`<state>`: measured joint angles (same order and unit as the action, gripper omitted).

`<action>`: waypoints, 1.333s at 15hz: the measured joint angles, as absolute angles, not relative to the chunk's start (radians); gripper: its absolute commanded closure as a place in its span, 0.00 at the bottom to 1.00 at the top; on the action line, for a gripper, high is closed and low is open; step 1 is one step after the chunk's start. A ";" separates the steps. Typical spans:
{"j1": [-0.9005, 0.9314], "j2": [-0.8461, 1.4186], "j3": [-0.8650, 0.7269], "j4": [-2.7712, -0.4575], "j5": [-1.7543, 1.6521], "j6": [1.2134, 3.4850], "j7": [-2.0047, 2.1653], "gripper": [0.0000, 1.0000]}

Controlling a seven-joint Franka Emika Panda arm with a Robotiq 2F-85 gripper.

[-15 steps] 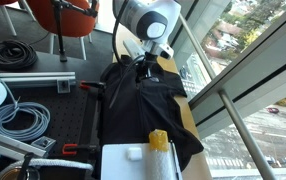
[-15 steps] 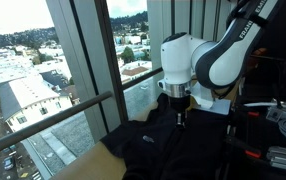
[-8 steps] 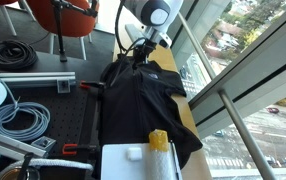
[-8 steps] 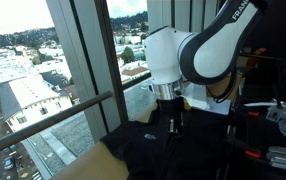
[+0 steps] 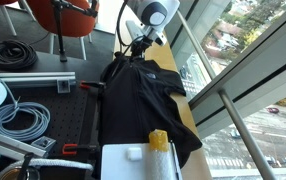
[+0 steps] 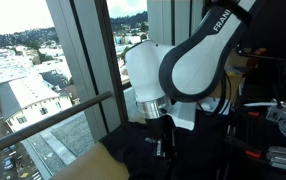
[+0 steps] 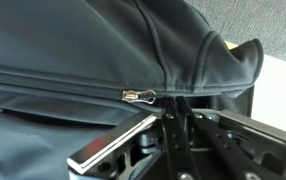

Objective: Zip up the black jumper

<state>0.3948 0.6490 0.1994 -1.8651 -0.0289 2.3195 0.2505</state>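
The black jumper (image 5: 143, 100) lies flat on the table beside the window, collar at the far end. It also shows in the other exterior view (image 6: 188, 162) and fills the wrist view (image 7: 103, 40). My gripper (image 5: 135, 56) hangs over the collar end and reaches down to the fabric (image 6: 164, 148). In the wrist view its fingers (image 7: 175, 112) are pressed together at the zip line, just beside the silver zip slider (image 7: 138, 95). What lies between the fingertips is hidden by the fabric fold.
A yellow object (image 5: 158, 140) and a white box (image 5: 133, 160) sit at the jumper's near end. Coiled black cables (image 5: 13, 55), grey cables (image 5: 23, 120) and a red-handled clamp (image 5: 88, 87) lie beside it. The window rail (image 5: 233, 100) runs along the other side.
The arm has travelled along the zip line toward the collar end of the jumper, with the fingers staying together at the fabric.
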 measured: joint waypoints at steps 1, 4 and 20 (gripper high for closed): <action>0.404 0.671 0.202 -1.839 -0.029 2.320 0.257 0.98; 0.433 0.729 0.206 -1.761 -0.029 2.319 0.269 0.98; 0.540 0.883 0.227 -1.547 -0.031 2.293 0.283 0.98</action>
